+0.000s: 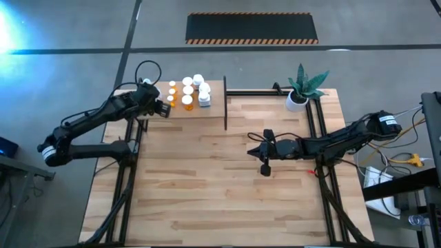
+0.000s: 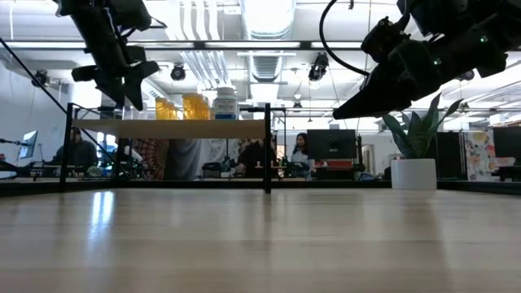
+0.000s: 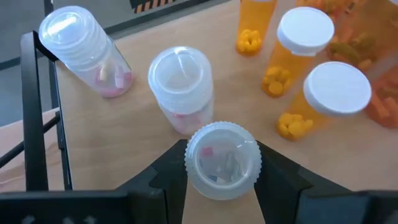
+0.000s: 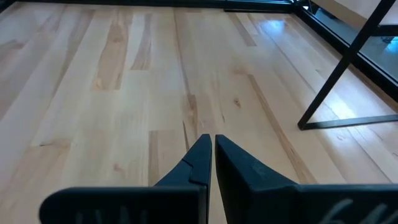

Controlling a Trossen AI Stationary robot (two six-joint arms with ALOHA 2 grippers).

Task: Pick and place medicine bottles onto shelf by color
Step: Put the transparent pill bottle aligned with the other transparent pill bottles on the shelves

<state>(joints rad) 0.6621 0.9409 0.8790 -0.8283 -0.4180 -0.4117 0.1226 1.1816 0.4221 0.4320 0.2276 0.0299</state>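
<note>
The left pincer point(image 3: 222, 163) pinches a clear bottle point(image 3: 222, 158) upright over the shelf point(image 3: 130, 143), beside two other clear ones and apart from the orange group, while the right pincer point(image 4: 212, 155), pressed together, waits mid-desk

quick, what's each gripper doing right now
left gripper: closed on a clear bottle over the shelf.
right gripper: shut, empty, above the table.
</note>
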